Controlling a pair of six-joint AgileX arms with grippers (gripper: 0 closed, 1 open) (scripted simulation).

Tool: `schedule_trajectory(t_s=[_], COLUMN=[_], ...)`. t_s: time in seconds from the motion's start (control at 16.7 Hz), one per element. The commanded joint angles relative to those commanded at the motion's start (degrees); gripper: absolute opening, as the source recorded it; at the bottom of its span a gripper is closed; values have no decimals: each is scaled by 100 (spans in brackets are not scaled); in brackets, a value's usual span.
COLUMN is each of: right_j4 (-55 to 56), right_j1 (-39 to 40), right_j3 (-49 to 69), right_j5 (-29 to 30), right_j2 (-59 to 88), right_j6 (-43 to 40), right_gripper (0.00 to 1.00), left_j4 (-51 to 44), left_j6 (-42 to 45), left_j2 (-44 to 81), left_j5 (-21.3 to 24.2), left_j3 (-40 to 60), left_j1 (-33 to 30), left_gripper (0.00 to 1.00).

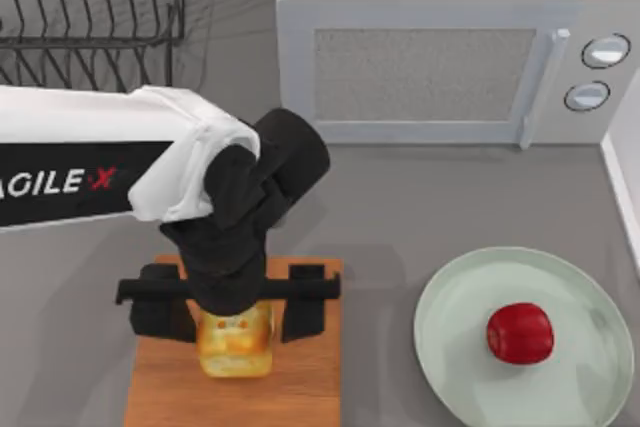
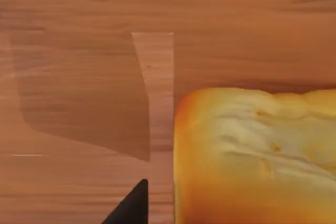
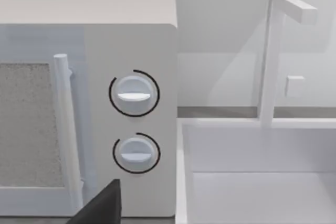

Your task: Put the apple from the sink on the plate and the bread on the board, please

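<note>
The bread point(image 1: 236, 339) is a golden toasted chunk lying on the wooden board point(image 1: 300, 387) at the front left. My left gripper point(image 1: 235, 315) hangs straight over it, open, one finger on each side of the bread. The left wrist view shows the bread point(image 2: 252, 156) resting on the board point(image 2: 79, 87), with a dark fingertip point(image 2: 134, 205) a small gap away from it. A red apple point(image 1: 520, 333) sits on the pale green plate point(image 1: 470, 347) at the front right. In the right wrist view, one dark finger point(image 3: 102, 205) of my right gripper shows at the bottom left, with the white sink point(image 3: 220, 145) off to the right.
A white microwave point(image 1: 430, 57) stands at the back, its two dials point(image 3: 134, 94) close in the right wrist view. A black wire dish rack point(image 1: 90, 17) is at the back left. A white faucet point(image 3: 273, 56) rises behind the sink.
</note>
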Motion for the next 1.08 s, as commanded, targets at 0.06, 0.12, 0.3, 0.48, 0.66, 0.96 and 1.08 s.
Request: schedule_trajectory(t_s=[0.06, 0.12, 0.3, 0.48, 0.66, 0.96, 1.08], right_j4=[0, 0, 0, 0, 0, 0, 0], right_j1=[0, 0, 0, 0, 0, 0, 0], right_j3=[0, 0, 0, 0, 0, 0, 0], right_j5=[0, 0, 0, 0, 0, 0, 0], right_j2=[0, 0, 0, 0, 0, 0, 0], right_j6=[0, 0, 0, 0, 0, 0, 0], right_gripper=[100, 100, 100, 100, 100, 100, 100], left_j4=[0, 0, 0, -1, 92, 788, 1187], left_j6=[0, 0, 0, 0, 63, 596, 925], left_j2=[0, 0, 0, -5, -171, -1491, -2377], left_j5=[0, 0, 0, 0, -9, -32, -27], left_j3=[0, 0, 0, 2, -83, -891, -1414], left_j1=[0, 0, 0, 3, 82, 645, 979], left_gripper=[100, 100, 100, 100, 100, 100, 100])
